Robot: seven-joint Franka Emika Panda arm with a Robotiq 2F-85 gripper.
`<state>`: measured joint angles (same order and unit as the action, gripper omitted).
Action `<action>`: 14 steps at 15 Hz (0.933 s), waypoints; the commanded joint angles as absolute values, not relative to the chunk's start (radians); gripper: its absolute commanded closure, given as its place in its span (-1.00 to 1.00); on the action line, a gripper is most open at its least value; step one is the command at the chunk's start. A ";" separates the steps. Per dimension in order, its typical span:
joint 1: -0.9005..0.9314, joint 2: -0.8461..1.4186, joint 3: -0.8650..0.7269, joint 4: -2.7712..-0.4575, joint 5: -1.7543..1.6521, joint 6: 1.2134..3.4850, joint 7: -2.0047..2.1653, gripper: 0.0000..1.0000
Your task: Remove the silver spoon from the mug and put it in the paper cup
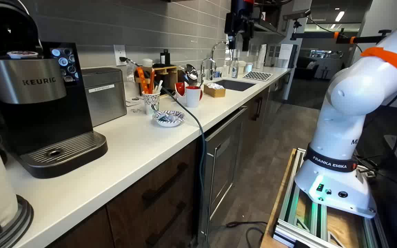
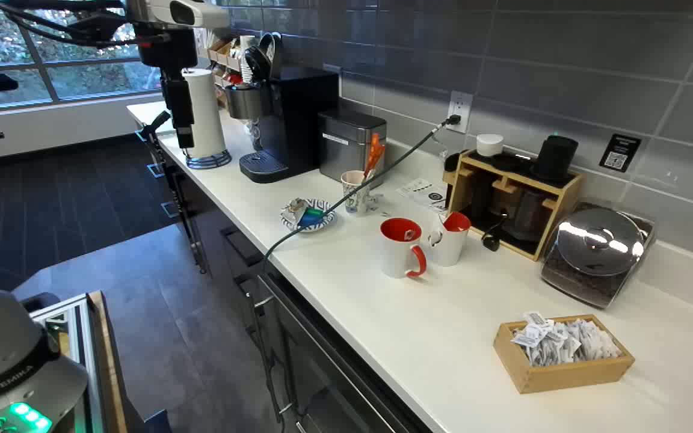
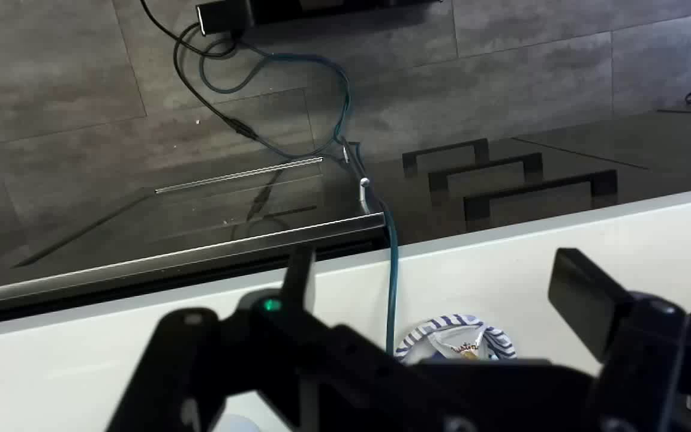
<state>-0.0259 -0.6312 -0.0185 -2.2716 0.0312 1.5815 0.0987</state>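
Note:
Two white mugs with red insides stand side by side on the white counter. The nearer mug [image 2: 396, 258] and the other mug [image 2: 450, 249] also show in an exterior view [image 1: 193, 98] [image 1: 180, 98]. The patterned paper cup [image 2: 355, 195] stands beyond them, holding orange-handled utensils and pale sticks; it also shows in an exterior view [image 1: 152, 103]. I cannot make out the silver spoon in any view. My gripper [image 1: 238, 43] is open and empty, high above the counter; its fingers are wide apart in the wrist view [image 3: 438, 285].
A striped paper bowl with packets [image 1: 168, 119] sits near the paper cup. A dark cable [image 2: 346, 195] crosses the counter from the wall outlet over its front edge. A coffee machine [image 1: 47, 103], steel box [image 1: 105, 96], wooden organizer [image 2: 515, 198] and packet box [image 2: 563, 367] stand around.

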 commanded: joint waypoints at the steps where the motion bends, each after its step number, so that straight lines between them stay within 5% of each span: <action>1: -0.033 -0.630 -0.013 -2.270 0.034 1.580 0.095 -1.00; 7: -0.042 -0.609 -0.076 -2.267 0.063 1.640 0.040 -1.00; 14: -0.054 -0.464 -0.381 -2.236 0.213 1.737 -0.385 -1.00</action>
